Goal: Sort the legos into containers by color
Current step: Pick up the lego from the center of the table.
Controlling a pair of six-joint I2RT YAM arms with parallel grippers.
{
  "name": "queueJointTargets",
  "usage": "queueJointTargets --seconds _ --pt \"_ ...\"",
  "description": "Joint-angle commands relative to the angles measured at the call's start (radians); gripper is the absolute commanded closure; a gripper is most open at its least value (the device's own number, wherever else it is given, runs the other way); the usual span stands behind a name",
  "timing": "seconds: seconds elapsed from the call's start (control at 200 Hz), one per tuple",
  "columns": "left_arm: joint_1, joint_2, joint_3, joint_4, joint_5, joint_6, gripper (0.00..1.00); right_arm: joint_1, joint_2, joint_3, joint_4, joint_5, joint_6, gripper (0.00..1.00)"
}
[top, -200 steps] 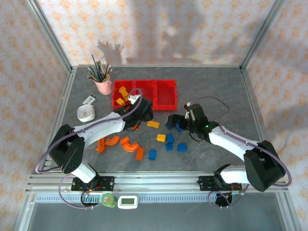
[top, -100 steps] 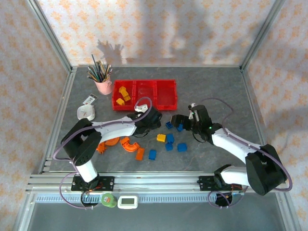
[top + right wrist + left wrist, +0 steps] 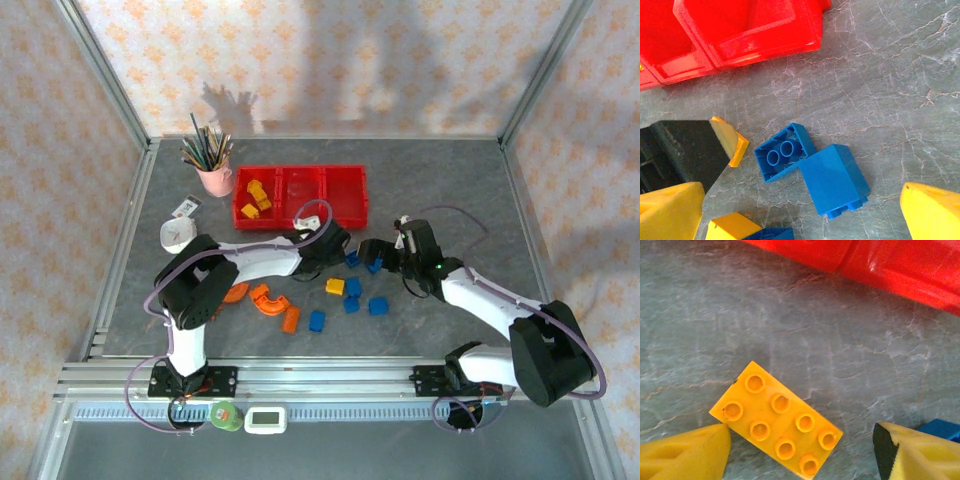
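Straddling a studded yellow brick [image 3: 777,432], left hand [image 3: 801,435] spread; right hand [image 3: 800,192] spread above glossy blue bricks [image 3: 835,182].

**Colours on the bench: red, yellow, blue, orange**

Containers [image 3: 345,195]: plain glossy red. Legos [image 3: 350,303]: yellow, blue, orange, all solid. Big brick [image 3: 777,432]: bright yellow. Blue pair [image 3: 835,182]: mid blue. Arches [image 3: 268,300]: orange. Table [image 3: 450,180]: grey w/ pale marble-type veins. Walls [image 3: 330,60]: cream w/ repeating orange floral print. Cup [image 3: 214,181]: pink. Arms [image 3: 480,298]: white w/ black joints, purple cables. Left gripper [image 3: 801,429] fingers [image 3: 685,455]: yellow (one pad black-edged). Right gripper [image 3: 804,186] fingers [image 3: 932,215]: same yellow. Tape roll [image 3: 225,415]: green.
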Motion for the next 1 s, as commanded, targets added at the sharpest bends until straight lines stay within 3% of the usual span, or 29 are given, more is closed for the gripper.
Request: queueJointTargets --seconds 0.0,0.405,0.866,0.996 --pt "-0.004 0.055 0.068 -0.017 -0.052 0.024 0.24 -0.007 -0.006 -0.003 0.019 0.005 -0.017 0.0" --pt "-0.006 0.125 0.109 -0.099 -0.114 0.044 0.31 -0.038 -0.021 0.001 0.015 -0.021 -0.018 0.0" --pt "-0.022 0.092 0.066 -0.187 -0.186 0.091 0.55 -0.049 -0.041 0.005 0.001 -0.035 -0.023 0.0" --pt "-0.021 0.074 0.031 -0.166 -0.167 0.099 0.57 -0.048 -0.05 0.005 0.0 -0.033 -0.02 0.0"
